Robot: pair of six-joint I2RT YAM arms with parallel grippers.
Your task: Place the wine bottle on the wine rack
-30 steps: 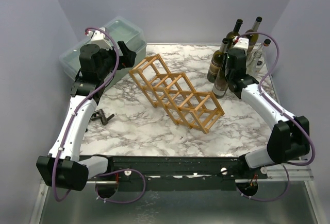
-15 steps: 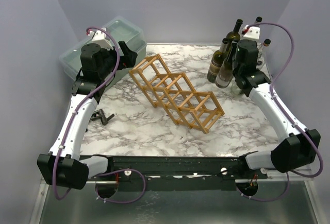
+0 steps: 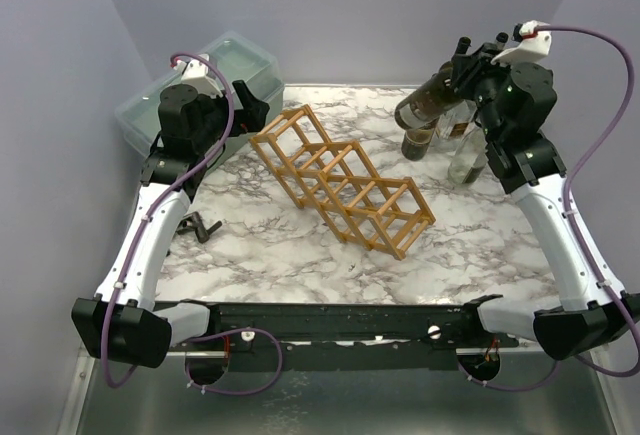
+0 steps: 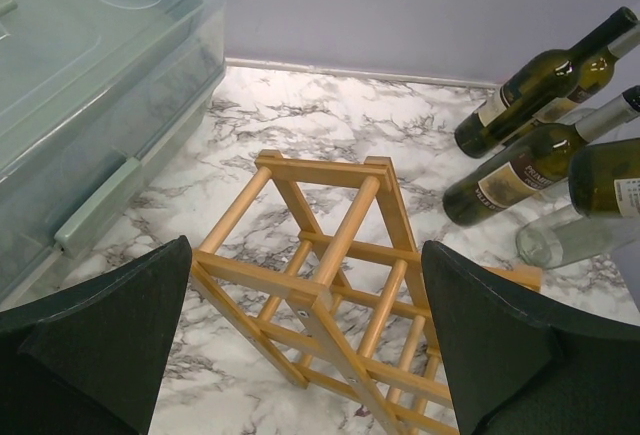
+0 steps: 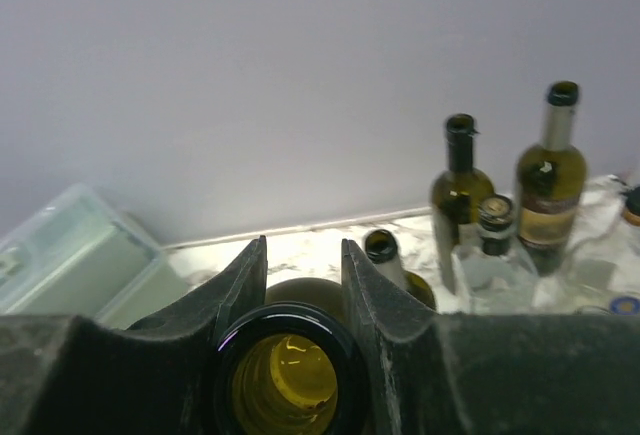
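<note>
Grasp and lift done, bottle [image 3: 425,103] clamped by the neck in right gripper [image 3: 465,75], tipped sideways in the air, with rack [image 3: 340,180] below-left of it holding nothing, leaving carry-over and sliding into a cell.

A white, grey-veined marble bench [image 3: 260,245] has a translucent pale-green lidded storage bin [image 3: 215,80] at its far left corner. A small black clip-like object [image 3: 200,226] lies near the left edge. At the far right a dark green bottle [image 3: 418,142] stands near a clear glass bottle [image 3: 467,160]. Lavender walls [image 3: 350,15] enclose the scene.
</note>
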